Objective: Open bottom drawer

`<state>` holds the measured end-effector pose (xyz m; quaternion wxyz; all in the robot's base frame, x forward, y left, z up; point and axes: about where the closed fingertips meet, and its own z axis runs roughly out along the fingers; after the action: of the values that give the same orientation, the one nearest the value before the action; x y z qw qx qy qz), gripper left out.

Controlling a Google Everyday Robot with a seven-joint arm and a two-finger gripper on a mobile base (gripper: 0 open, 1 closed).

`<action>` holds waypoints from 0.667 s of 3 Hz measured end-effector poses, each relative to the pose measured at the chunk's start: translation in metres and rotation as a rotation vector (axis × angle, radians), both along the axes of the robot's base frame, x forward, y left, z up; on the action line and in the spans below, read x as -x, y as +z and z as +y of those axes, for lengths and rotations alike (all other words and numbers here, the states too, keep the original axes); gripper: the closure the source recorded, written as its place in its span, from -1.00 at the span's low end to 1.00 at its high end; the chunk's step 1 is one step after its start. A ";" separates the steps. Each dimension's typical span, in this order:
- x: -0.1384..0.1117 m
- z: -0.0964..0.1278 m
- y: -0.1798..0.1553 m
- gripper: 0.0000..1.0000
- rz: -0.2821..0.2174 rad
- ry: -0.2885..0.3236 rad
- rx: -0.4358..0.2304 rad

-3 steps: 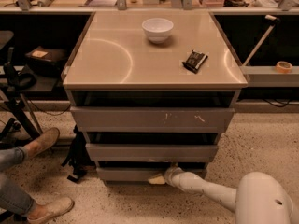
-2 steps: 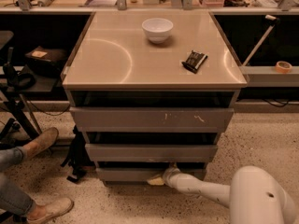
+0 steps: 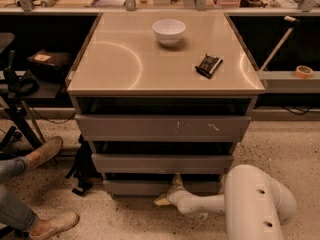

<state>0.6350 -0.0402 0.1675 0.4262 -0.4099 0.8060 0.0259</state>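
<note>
**Bottom drawer** (image 3: 132,187): lowest of three under desk (image 3: 115,69), just above floor. Front roughly in line with the fronts above; no box body showing. Judged barely out, if at all.

**Hand** (image 3: 173,184): low, at upper edge of bottom drawer front, near its middle. Seemingly touching the lip. Open, not clenched.

**Arm** (image 3: 200,203): reaching in from lower right, along floor.

**Progress:** reach to drawer done, contact likely; pull not yet done, nearly all travel left.

**Top drawer** (image 3: 150,128), **middle drawer** (image 3: 150,162): pushed in, dark gap above each.

**On desk:** bowl (image 3: 169,31) and black item (image 3: 208,65), well apart.
</note>
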 end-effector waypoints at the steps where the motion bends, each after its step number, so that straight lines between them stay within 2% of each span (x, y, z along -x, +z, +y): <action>1: 0.000 0.000 0.000 -0.63 0.001 -0.002 -0.001; 2: 0.000 0.000 0.000 -0.16 0.001 -0.002 -0.001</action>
<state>0.6350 -0.0406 0.1674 0.4262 -0.4090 0.8065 0.0262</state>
